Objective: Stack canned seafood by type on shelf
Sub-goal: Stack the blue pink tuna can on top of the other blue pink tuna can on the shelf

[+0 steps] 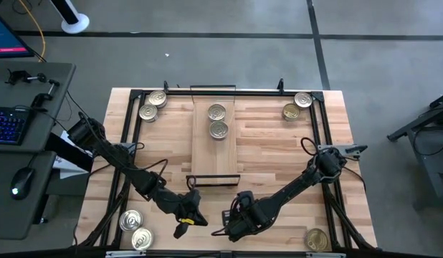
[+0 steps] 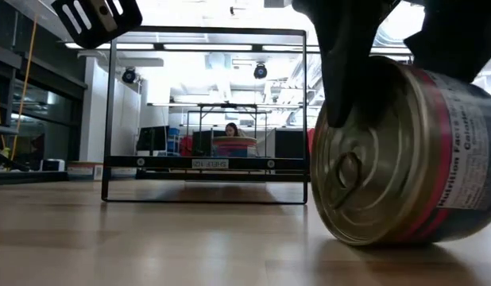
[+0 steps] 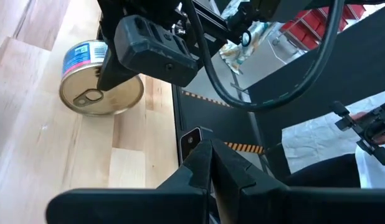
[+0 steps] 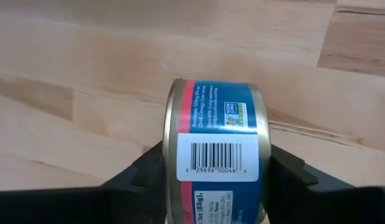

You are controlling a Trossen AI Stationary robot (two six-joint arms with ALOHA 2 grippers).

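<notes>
Near the front edge of the table:
Right fingers (image 4: pixel 286 171): clamping a blue-and-pink labelled tin (image 4: pixel 215 152) from both sides, the tin standing on its rim with its gold lid facing sideways.
Right gripper (image 1: pixel 239 223): sitting low over the tabletop, in front of the shelf (image 1: pixel 216 154) and apart from it.
Left gripper (image 1: pixel 184 226): hanging just beside the right one, fingers pressed together and carrying nothing.
Step in hand: as I am reading it, the right arm is picking up one tin for the shelf; the tin's lower edge appears to be touching the wood.
Next move: I am guessing it calls for a lift, a turn to lay the tin flat, and a carry back to the matching tins.
Tins on the shelf (image 1: pixel 218 120): two sitting one behind the other near its far end, not stacked.
Other tins: pairs waiting at the far left (image 1: pixel 152 105), far right (image 1: pixel 297 105) and near left (image 1: pixel 135 229); one at the near right (image 1: pixel 316 239).
Surface: butcher-block tabletop (image 1: pixel 279 150), pale wood inside a black frame.
Room: a person (image 2: pixel 230 131) sitting far behind; a desk with keyboard (image 1: pixel 8 123) and mouse to the left.
</notes>
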